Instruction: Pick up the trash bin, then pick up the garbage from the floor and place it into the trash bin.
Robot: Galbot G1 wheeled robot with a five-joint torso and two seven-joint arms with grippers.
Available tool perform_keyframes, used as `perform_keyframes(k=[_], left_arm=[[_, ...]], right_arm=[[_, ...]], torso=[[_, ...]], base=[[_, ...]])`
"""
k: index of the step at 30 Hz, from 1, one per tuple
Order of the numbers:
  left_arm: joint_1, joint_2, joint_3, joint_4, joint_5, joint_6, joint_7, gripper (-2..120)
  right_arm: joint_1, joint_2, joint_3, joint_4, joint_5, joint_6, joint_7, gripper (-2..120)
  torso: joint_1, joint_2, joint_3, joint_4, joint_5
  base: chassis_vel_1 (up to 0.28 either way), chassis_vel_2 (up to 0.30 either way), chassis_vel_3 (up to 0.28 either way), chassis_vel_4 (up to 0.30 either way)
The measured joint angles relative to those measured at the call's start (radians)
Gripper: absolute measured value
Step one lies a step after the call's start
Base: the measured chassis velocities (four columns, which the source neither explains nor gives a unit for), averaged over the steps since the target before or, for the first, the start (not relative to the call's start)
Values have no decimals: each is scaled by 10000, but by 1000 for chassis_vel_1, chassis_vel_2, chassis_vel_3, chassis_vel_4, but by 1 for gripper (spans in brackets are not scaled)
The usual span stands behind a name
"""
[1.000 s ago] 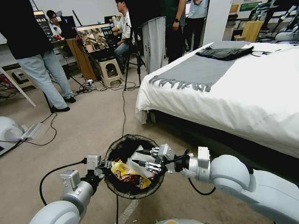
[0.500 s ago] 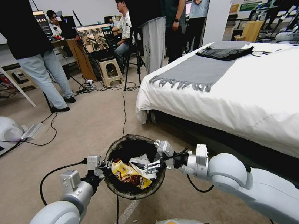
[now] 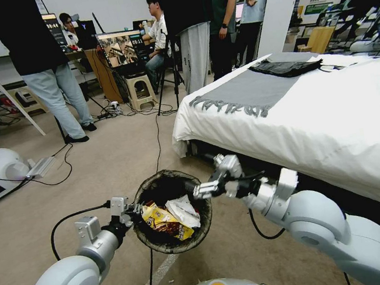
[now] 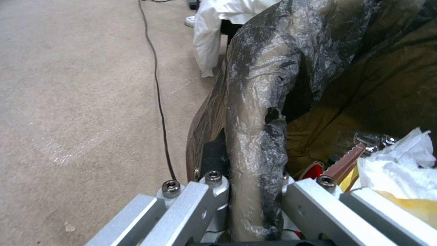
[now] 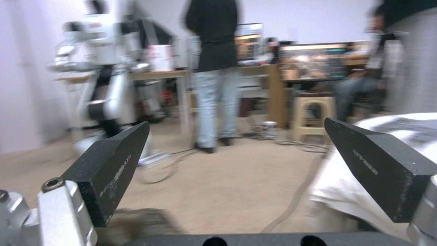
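I am holding the trash bin (image 3: 172,212) off the floor in front of me, my left gripper (image 3: 131,213) pinching its bag-lined rim tight, so the pick-up looks done. Inside it are lying a yellow snack wrapper (image 3: 161,218), a white tissue (image 3: 183,210) and something red. My right gripper (image 3: 196,190) is hovering just beside the rim with fingers spread wide and empty; I am judging more garbage may remain.

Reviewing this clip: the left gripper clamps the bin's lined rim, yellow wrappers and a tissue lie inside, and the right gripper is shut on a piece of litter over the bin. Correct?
One detail is off: the right gripper is open and empty, as the right wrist view shows. The rest holds: the left gripper clamps the trash bin by its lined rim, with yellow wrappers and a tissue inside.
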State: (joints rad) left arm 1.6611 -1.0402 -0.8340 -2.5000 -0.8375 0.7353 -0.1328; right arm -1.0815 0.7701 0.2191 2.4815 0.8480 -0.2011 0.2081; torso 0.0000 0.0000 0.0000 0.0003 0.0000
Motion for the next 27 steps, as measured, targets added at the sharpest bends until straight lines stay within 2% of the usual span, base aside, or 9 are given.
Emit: perform_keyframes(k=[3,4,5,7,8,10,13,21,27], left_arm=[[75,-77,-66,0,-1,0,-72,2],[78,-81,-96,0,0,1,-110,2],[78,-81,-96,0,0,1,-110,2],[69,-77,-116,0,-31,0,-118,2],[69,-77,-116,0,-31,0,-118,2],[-55,-44,-134,0,-163,0,-122,2],[-211,1,-168,0,-387,0,-136,2],[-939,273,-415,0,-1911,0,-529,2],[-1545,624,-1298,-2,-4308,-262,-572,2]], right_arm=[[-654,135,939,-81,-58,227,299,100],[-1469,321,1886,24,-162,347,477,100],[-1469,321,1886,24,-162,347,477,100],[-2637,607,3123,164,-459,416,514,100],[-2637,607,3123,164,-459,416,514,100],[-3874,1000,4189,176,-1274,565,393,100],[-4804,1371,4823,142,-2113,767,151,100],[-5954,1894,5147,-488,-3036,1091,60,100],[-5719,1917,4716,-1022,-3104,1021,250,100]], torso=[[0,0,0,1,2],[1,0,0,-1,2],[1,0,0,-1,2],[0,0,-1,-5,-1],[0,0,-1,-5,-1],[-1,0,-1,-5,3],[-1,0,-1,-7,1],[0,0,0,-2,0],[0,0,0,-2,0]], base=[[0,0,0,0],[0,0,0,0],[0,0,0,0],[0,0,0,0],[0,0,0,0],[0,0,0,0],[0,0,0,0],[0,0,0,0],[0,0,0,0]])
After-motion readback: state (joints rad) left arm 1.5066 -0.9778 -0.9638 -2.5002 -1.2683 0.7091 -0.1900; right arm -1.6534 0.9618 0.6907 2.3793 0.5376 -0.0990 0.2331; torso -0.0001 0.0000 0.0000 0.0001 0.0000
